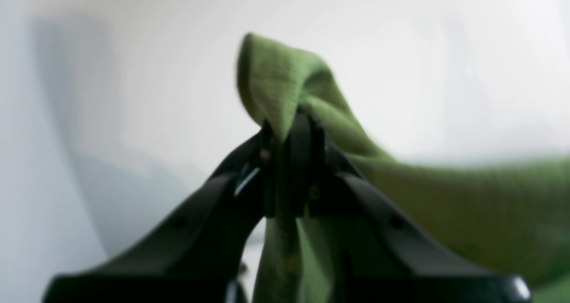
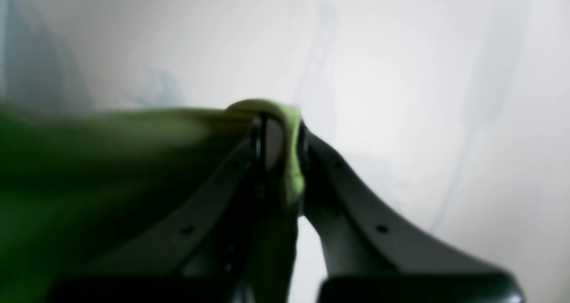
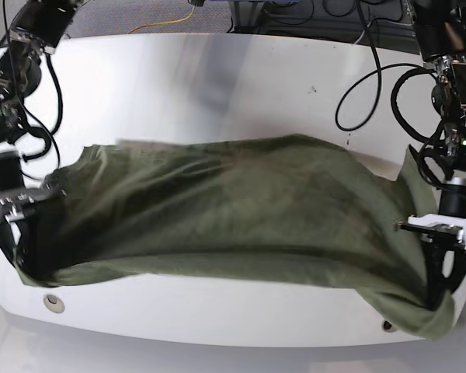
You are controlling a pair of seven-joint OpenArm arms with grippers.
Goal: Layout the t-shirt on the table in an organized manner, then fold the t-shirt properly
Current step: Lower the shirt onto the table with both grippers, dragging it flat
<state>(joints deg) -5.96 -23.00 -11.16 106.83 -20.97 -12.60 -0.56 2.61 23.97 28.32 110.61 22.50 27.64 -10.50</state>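
Olive cloth: the t-shirt hangs stretched between my two hands, spread wide over the bench, its middle sagging and smeared with motion blur.
Left hand: my left hand is clenched on a pinch of the t-shirt, a peak of fabric poking up above the fingertips and the rest trailing off to one side.
Right hand: my right hand is clenched too, a fold of the lit green hem wrapped over the tips and the body of the shirt running away from it.
Where the shirt sits: in the base view one lower corner droops past the near bench edge by my left hand; whether the sagging middle touches the surface I cannot tell.
Step, as I judge it: spreading it out flat, before any fold.
Risk, slipping: each grip holds only a small pinch, so a hard pull apart could tug the cloth out of one hand and let it collapse in a heap.
Risk, overhang: if I lower it where it hangs, the drooping corner may slide off the near edge and drag the rest askew.
Risk, creases: slack in the middle could land doubled under itself.
Surface: glossy white, curved edges, a round hole near the front.
Room: black cables loop across the far right side, with more clutter behind.
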